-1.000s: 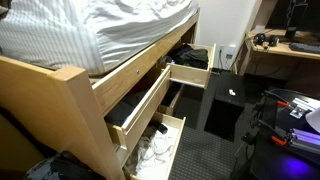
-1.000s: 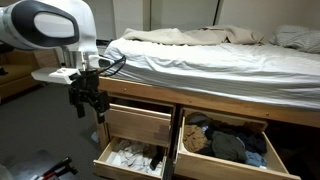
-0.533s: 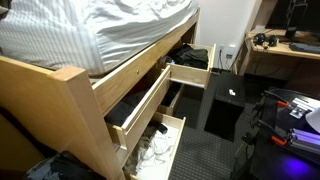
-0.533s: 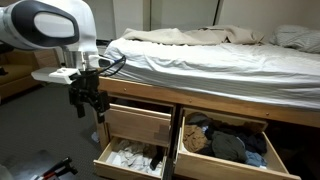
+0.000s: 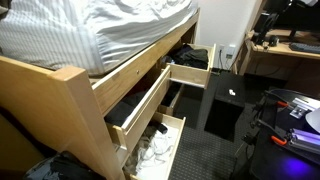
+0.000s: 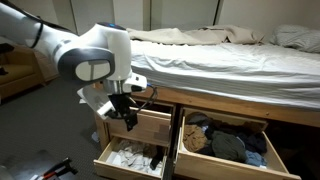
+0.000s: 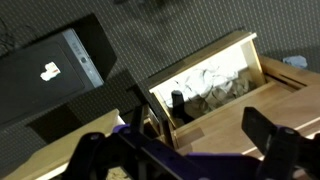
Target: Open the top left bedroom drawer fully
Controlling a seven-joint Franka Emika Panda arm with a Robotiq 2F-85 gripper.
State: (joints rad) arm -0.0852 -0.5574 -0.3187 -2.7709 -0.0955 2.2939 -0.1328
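**Wrist view: jaws spread wide above the drawers**

The jaws stand wide apart and empty at the bottom of the frame. In an exterior view the top left drawer (image 6: 143, 127) sits shut at centre. Its front runs left to right, with the jaws at its upper left edge. The pull likely goes straight out from the bed (image 6: 230, 55). The arm (image 6: 95, 65) covers that corner, so contact and any handle stay unclear.

1. Bedding (image 5: 100, 30): white, faint grey stripes.
2. Bed frame (image 5: 60, 95), top left drawer (image 6: 142, 127): pale wood.
3. Robot arm (image 6: 95, 60): white, black joints.
4. Cabinet (image 5: 225, 100): black.
5. Clothes (image 6: 228, 142): dark, blue-grey.
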